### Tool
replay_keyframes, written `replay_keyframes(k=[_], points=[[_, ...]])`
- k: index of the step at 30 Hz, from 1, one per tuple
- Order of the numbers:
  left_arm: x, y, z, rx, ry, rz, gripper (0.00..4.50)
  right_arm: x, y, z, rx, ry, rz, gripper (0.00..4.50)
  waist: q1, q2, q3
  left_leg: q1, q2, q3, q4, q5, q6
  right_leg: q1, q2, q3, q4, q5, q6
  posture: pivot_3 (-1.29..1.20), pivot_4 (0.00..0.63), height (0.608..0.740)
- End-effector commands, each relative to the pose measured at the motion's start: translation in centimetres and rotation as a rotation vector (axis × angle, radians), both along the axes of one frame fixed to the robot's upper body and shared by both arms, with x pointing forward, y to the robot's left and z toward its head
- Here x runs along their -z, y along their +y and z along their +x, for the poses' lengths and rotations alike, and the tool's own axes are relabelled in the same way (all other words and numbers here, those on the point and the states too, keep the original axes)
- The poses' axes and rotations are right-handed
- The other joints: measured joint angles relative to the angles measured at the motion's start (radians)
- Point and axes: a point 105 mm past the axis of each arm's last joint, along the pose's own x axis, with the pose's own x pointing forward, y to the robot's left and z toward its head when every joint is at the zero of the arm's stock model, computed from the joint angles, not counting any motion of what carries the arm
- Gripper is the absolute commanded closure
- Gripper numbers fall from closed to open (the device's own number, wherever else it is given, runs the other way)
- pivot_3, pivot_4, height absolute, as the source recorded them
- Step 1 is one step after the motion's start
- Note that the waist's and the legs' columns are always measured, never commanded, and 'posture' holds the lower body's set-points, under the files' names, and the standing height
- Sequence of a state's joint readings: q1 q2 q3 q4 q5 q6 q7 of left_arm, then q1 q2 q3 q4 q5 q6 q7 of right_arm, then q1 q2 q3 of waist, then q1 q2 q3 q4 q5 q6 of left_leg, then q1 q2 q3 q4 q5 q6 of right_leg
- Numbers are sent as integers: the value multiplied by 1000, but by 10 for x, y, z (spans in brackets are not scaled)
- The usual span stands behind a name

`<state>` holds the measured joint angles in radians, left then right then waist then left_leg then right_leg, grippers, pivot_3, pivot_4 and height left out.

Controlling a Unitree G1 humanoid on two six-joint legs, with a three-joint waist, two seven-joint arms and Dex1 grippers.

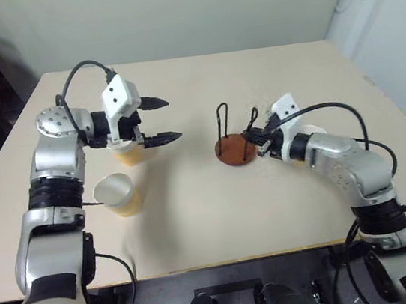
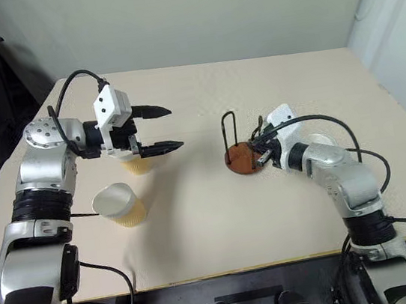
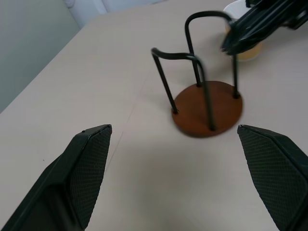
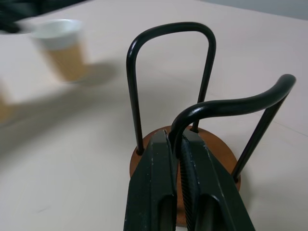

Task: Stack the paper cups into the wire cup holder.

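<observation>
The wire cup holder (image 1: 234,150), a reddish-brown disc with two black wire loops, stands mid-table. My right gripper (image 1: 256,134) is shut on the nearer loop (image 4: 231,107), with the wire pinched between its fingers (image 4: 159,192). My left gripper (image 1: 172,118) hangs open above the table left of the holder, pointing at it, nothing between its fingers. One paper cup (image 1: 129,156) stands just under the left hand. A second paper cup (image 1: 118,195) stands nearer the front. A third paper cup (image 3: 244,48) sits behind the right gripper, mostly hidden by it.
The beige table (image 1: 197,221) ends at a front edge close below the arms. A pale wall runs behind its far edge. Black cables trail from both wrists.
</observation>
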<state>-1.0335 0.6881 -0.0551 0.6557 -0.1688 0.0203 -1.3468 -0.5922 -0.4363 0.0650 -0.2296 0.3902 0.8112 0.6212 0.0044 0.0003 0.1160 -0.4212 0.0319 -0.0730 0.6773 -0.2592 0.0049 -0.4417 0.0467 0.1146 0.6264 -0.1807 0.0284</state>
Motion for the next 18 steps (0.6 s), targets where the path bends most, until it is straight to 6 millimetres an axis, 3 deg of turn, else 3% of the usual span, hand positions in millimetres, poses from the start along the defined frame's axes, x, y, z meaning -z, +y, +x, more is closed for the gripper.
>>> replay_keyframes(k=[1,18], points=[[-16,-3,-2,27,-51,8,0,-16,10,-15,-139,-46,-31,4446,-1,0,0,0,0,0,0,0,0,0,0,0,0,0,0,0,150,740],[-12,1,-16,81,-7,44,0,-7,36,-15,-296,-73,-99,4446,-4,0,0,0,0,0,0,0,0,-1,0,0,1,0,0,0,150,740]])
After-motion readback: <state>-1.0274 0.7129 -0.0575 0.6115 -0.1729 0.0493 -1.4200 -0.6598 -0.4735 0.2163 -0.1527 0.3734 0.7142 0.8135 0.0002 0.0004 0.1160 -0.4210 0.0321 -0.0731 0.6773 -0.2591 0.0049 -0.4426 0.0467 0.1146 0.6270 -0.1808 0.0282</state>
